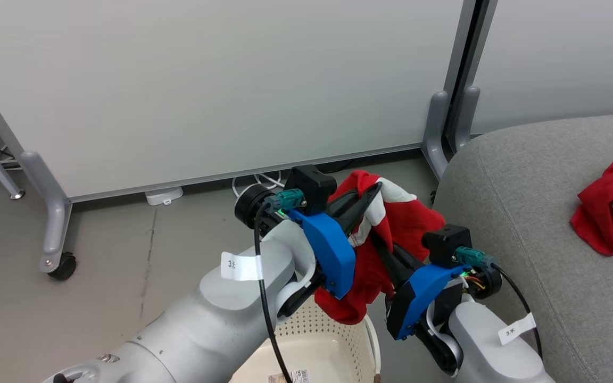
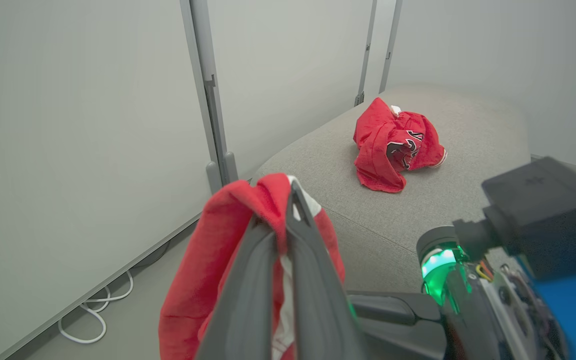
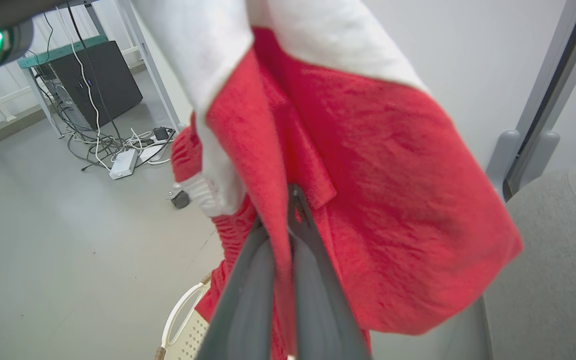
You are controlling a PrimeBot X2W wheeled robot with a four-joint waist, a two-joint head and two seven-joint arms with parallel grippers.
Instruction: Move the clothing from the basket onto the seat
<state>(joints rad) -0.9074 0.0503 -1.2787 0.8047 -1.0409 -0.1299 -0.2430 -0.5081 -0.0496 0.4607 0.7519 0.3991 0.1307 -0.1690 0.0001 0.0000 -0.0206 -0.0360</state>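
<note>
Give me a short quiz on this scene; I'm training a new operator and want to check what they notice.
1. True or false: the red shorts rest on the grey sofa.
2. Left gripper, right gripper: which is shut on the red shorts? A) left only B) right only C) both
3. Short answer: which garment lies on the grey sofa?

Key: 1. False, they hang from the grippers, off the sofa. 2. C. 3. The red jersey.
</note>
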